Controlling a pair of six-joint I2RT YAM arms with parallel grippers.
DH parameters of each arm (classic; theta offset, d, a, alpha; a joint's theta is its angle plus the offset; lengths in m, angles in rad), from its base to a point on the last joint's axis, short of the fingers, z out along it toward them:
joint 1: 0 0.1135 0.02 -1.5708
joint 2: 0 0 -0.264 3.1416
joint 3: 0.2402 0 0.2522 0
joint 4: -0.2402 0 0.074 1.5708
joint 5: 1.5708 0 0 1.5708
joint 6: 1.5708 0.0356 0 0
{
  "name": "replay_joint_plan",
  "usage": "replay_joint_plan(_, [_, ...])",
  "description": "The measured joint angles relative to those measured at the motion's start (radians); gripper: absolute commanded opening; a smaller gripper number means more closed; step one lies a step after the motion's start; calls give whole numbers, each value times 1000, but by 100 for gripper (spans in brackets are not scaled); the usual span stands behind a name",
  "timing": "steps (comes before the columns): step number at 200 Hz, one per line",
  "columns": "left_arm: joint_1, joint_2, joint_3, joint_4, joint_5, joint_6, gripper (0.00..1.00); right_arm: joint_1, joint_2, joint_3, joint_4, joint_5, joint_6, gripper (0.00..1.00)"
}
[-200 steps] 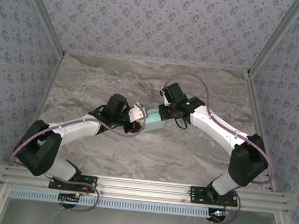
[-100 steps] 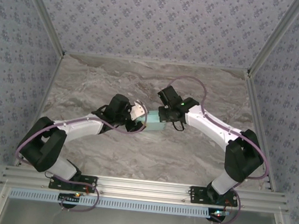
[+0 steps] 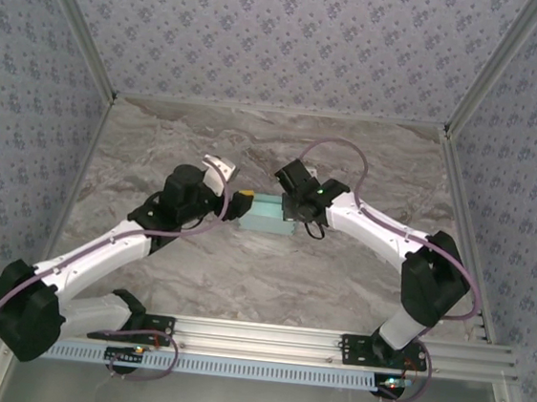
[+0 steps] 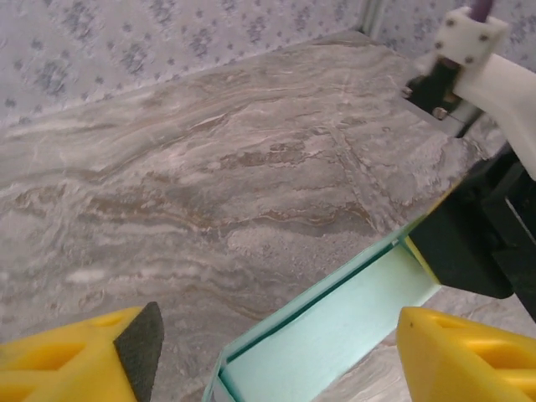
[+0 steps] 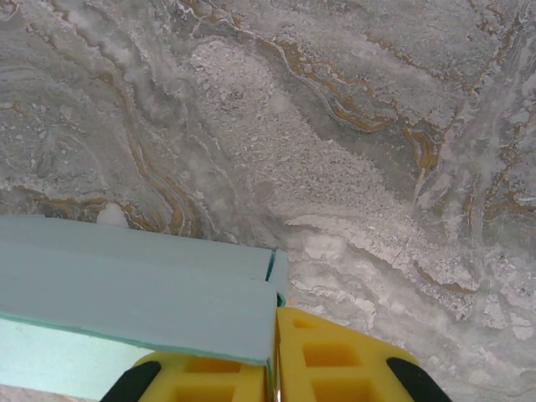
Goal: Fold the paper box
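The paper box [image 3: 263, 215], mint card folded into an open box with raised walls, is held above mid-table. My right gripper [image 3: 292, 207] is shut on its right end. In the right wrist view the two yellow fingers [image 5: 335, 360] meet at the bottom edge, pinching a thin card wall, with the box [image 5: 134, 289] stretching to the left. My left gripper [image 3: 235, 182] stands open just left of the box and slightly behind it, not touching it. In the left wrist view its yellow fingers [image 4: 469, 356] flank the frame's bottom corners and the box [image 4: 335, 322] lies below, between them, with a dark slit along its long edge.
The marble-patterned tabletop [image 3: 255, 142] is bare around the box. Patterned walls close it in at the back and both sides. An aluminium rail [image 3: 254, 334] with both arm bases runs along the near edge. The right arm's black wrist [image 4: 469, 243] shows in the left wrist view.
My left gripper has opened wider and drawn back from the box's left end, up and to the left. My right gripper has held the box nearly in place.
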Motion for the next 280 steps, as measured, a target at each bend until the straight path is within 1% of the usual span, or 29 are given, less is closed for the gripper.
replay_joint_plan(32, [0,23,-66,-3,-63,-61,57,3,11,6,-1,14,5,12])
replay_joint_plan(62, [-2,97,-70,-11,-113,-82,54,4,14,12,-8,18,5,12])
replay_joint_plan(91, [-9,129,-50,-35,-184,-30,55,4,16,17,-18,18,5,13])
replay_joint_plan(116, [-7,170,20,-44,-175,37,53,5,16,21,-29,18,5,12])
replay_joint_plan(128, [3,196,54,-48,-137,63,42,5,18,24,-33,18,5,13])
replay_joint_plan(136, [17,218,75,-56,-105,78,38,5,18,26,-37,18,5,13])
replay_joint_plan(146, [37,241,90,-69,-66,100,26,5,18,29,-42,18,5,13])
replay_joint_plan(161, [66,266,93,-90,-27,114,11,5,18,32,-43,18,5,13])
replay_joint_plan(177, [82,281,93,-106,10,129,8,5,18,32,-43,17,5,12])
replay_joint_plan(189, [81,281,94,-108,34,129,8,6,18,32,-44,17,5,13])
replay_joint_plan(217, [88,282,98,-112,72,129,14,6,22,33,-48,17,5,12])
replay_joint_plan(223, [91,282,98,-112,79,130,18,6,23,34,-48,17,5,12])
replay_joint_plan(230, [93,282,98,-112,85,135,31,6,26,36,-48,17,5,12])
replay_joint_plan(240, [99,282,98,-112,90,129,38,6,27,39,-48,17,5,13])
replay_joint_plan(263, [121,282,98,-112,114,137,40,6,30,40,-48,17,5,12])
replay_joint_plan(280, [141,282,98,-112,129,137,37,6,32,43,-48,16,4,12])
